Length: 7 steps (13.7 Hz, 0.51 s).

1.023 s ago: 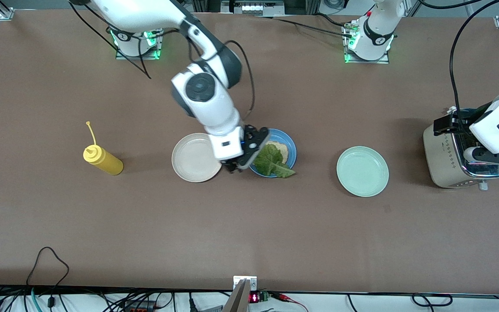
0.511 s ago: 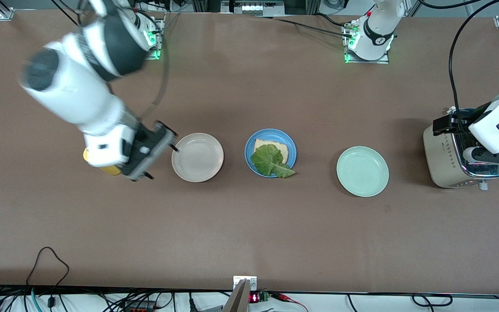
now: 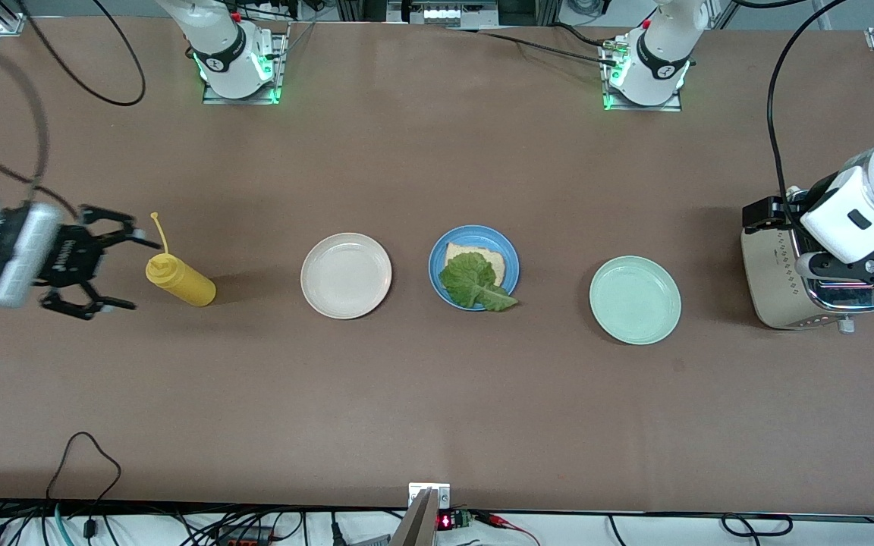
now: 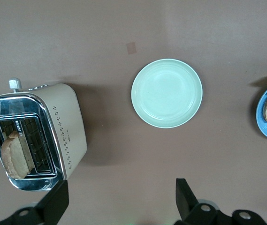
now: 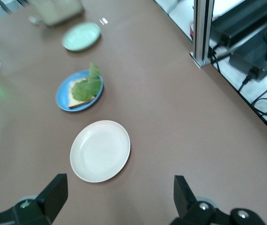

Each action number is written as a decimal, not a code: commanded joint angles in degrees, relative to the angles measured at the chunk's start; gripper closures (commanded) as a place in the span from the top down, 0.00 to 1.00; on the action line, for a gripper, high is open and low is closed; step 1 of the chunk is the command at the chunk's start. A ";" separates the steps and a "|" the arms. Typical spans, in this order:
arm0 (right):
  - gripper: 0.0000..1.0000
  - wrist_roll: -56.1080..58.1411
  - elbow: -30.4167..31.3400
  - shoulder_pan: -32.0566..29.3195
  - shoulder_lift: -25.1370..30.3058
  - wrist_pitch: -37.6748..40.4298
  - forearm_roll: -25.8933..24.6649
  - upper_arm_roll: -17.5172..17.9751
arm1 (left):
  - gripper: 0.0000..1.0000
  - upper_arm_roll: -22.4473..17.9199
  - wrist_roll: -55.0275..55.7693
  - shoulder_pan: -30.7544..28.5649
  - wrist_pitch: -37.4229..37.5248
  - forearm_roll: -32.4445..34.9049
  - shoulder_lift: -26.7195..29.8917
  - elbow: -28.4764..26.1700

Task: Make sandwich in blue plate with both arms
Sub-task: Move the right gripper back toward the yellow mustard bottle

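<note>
While the right gripper (image 3: pixel 103 262) hangs open at mid-left frame edge, the left gripper (image 4: pixel 119 201), open, hovers over the toaster (image 3: pixel 793 277), its arm cropped.

You are looking at three plates: one blue plate (image 3: pixel 511 262), one beige-white plate (image 3: pixel 346 275), one mint-green plate (image 3: pixel 635 299). You are also seeing two bread slices (image 3: pixel 492 262) (image 4: pixel 13 154), one lettuce leaf (image 3: pixel 471 280), one mustard bottle (image 3: pixel 179 279), one toaster (image 3: pixel 774 284).

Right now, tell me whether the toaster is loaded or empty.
Loaded. In the left wrist view, the toaster has a browned bread slice standing in its slot, and the left gripper hangs over the table with its fingers apart.
</note>
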<state>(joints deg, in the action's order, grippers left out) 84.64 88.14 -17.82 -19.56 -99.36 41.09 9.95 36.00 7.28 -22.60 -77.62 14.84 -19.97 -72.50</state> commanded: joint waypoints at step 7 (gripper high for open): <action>1.00 36.09 -3.14 -19.96 -23.04 16.03 13.31 1.39 | 1.00 0.74 2.13 -1.66 -0.60 -0.07 2.13 -3.00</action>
<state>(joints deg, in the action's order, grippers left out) 116.03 87.86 -35.63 -37.97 -86.14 53.18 9.97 36.13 8.92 -23.34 -77.46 14.84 -19.38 -73.73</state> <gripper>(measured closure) 0.000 0.000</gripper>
